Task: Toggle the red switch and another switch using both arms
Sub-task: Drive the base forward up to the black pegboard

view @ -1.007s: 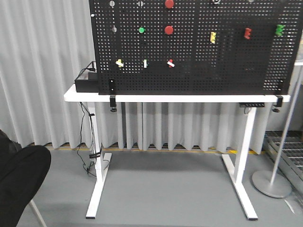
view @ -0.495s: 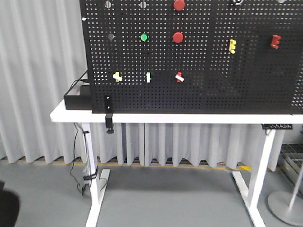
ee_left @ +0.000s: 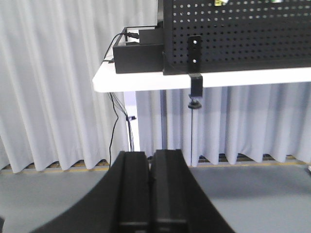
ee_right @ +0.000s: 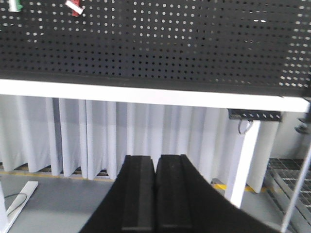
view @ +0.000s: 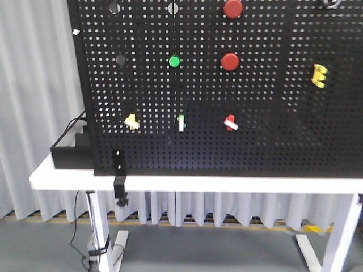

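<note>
The red switch (view: pixel 230 122), small with a white-tipped slanting lever, sits low on the black pegboard (view: pixel 272 136) in the front view. It also shows at the top left of the right wrist view as the red switch (ee_right: pixel 74 7). The other switch (view: pixel 133 120), pale yellow and stubby, is on the same row further left. My left gripper (ee_left: pixel 150 154) is shut on nothing, low and well short of the table. My right gripper (ee_right: pixel 155 158) is likewise shut and empty, below the table's edge. Neither gripper shows in the front view.
A white upright toggle (view: pixel 181 123) stands between the two switches. Above are a green button (view: pixel 174 61) and two large red push buttons (view: pixel 229 61). The board stands on a white table (view: pixel 170 183) with a black box (view: pixel 71 156) and a clamp (view: pixel 119 184) at left.
The front view has closed in on the pegboard, so the switches look larger and sit lower in the frame. The dark arm at lower left has left the view.
</note>
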Controlling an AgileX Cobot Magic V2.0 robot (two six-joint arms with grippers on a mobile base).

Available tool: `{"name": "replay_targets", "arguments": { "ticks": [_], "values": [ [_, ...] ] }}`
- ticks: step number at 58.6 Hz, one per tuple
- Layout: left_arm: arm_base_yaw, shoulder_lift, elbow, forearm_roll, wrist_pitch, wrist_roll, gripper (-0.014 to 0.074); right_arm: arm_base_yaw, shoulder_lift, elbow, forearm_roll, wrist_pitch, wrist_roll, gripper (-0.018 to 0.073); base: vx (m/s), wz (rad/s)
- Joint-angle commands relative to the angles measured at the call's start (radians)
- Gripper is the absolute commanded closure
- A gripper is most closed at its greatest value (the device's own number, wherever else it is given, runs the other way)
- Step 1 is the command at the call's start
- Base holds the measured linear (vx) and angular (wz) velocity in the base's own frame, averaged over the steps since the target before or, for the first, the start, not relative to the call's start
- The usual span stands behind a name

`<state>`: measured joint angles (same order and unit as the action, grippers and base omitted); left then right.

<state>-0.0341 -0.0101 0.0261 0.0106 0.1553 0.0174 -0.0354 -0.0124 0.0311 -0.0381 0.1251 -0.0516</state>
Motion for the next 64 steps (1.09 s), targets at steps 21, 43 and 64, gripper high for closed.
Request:
{"name": "replay_targets", "arguments": {
  "ticks": [21,43,64],
  "values": [
    [0.001,-0.009,0.021,-0.011,-0.084,0.0,0.0594,-0.007,-0.007,0.005,-0.004,-0.083,-0.009,0.0566,0.39,-0.02],
    [0.001,-0.009,0.021,-0.011,-0.084,0.0,0.0594,-0.007,-0.007,0.005,-0.004,-0.083,-0.009,0.0566,0.28,-0.04],
    [0.001,-0.009,0.021,-0.011,-0.084,0.0,0.0594,-0.007,-0.007,0.005,-0.004,-0.083,-0.009,0.0566,0.14,0.0]
  ]
}}
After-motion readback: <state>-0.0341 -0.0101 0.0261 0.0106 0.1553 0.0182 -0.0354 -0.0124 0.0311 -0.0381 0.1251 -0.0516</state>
